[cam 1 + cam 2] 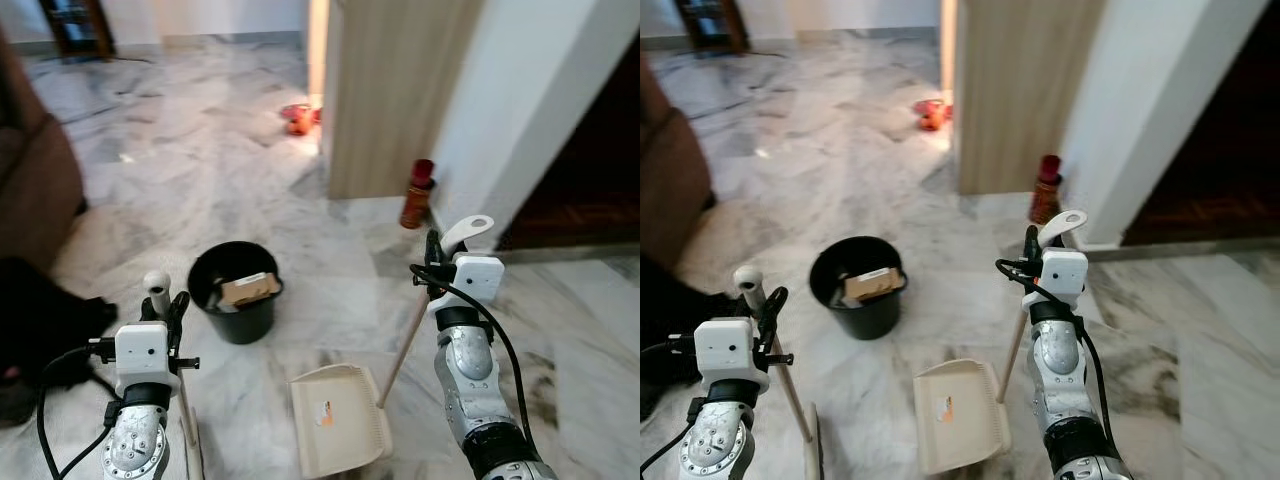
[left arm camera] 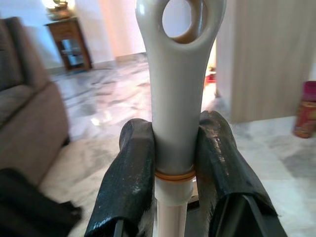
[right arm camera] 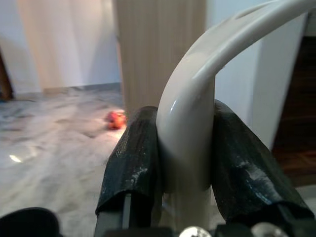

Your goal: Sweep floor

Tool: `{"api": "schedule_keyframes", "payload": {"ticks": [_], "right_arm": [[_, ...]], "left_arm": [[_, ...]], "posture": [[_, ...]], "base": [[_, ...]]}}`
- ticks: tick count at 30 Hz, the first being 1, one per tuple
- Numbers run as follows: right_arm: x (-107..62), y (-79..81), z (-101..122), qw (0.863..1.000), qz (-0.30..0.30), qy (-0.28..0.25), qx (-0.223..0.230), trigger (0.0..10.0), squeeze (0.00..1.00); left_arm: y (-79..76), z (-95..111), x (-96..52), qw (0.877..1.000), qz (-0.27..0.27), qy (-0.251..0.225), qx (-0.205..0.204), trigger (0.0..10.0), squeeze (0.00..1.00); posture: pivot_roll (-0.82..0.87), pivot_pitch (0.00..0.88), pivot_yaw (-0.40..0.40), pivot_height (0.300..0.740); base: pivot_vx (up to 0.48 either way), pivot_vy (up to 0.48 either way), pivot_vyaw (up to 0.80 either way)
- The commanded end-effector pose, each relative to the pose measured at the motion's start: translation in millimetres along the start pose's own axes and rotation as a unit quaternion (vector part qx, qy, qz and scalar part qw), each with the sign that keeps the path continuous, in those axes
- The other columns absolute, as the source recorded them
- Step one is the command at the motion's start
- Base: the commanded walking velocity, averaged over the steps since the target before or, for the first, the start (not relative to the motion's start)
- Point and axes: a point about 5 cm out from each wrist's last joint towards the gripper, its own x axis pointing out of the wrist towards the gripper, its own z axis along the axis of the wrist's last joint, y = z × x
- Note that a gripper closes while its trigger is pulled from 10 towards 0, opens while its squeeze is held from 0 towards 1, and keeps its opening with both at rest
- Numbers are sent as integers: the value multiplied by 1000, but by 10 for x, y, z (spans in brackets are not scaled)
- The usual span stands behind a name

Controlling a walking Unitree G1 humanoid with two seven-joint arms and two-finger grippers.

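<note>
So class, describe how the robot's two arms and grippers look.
Both arms are silver metal with ribbed segments and black cables looping alongside. Each wrist carries a white box-shaped camera housing. The left gripper and right gripper each have two long black fingers.

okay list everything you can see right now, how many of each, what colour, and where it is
Bucket: one, black, on the floor ahead, between the two arms.
Cardboard: one piece, brown, inside the bucket.
Dustpan: one, cream, on the floor near the right arm, on a wooden handle.
Broom: one, grey grip on a pale stick, upright at the left arm.
Bottle: one, red, on the floor at the wall corner.
Orange thing: one, far off on the floor by the wooden panel; too blurred to name.
Sofa: one, brown, on the left.
Cabinet: one, dark wood, far left.
Left gripper: black, shut on the broom.
Right gripper: black, shut on the dustpan handle.
</note>
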Motion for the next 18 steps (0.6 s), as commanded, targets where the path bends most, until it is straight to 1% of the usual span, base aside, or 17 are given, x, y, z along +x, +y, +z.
{"api": "schedule_keyframes", "payload": {"ticks": [1,8,18], "right_arm": [[45,0,60,1000,2,-13,-2,10000,0],[42,-4,74,1000,3,-21,-7,10000,0],[55,68,72,1000,6,-18,-1,10000,0]], "left_arm": [[-24,41,26,1000,-11,-16,5,10000,0],[-68,31,43,1000,-25,-14,-1,10000,0],[-78,38,65,999,-35,-15,2,10000,0]], "posture": [[44,58,-29,740],[36,41,-21,740],[53,42,-19,740]], "base": [[0,0,-800],[0,0,-800],[0,0,-800]]}}
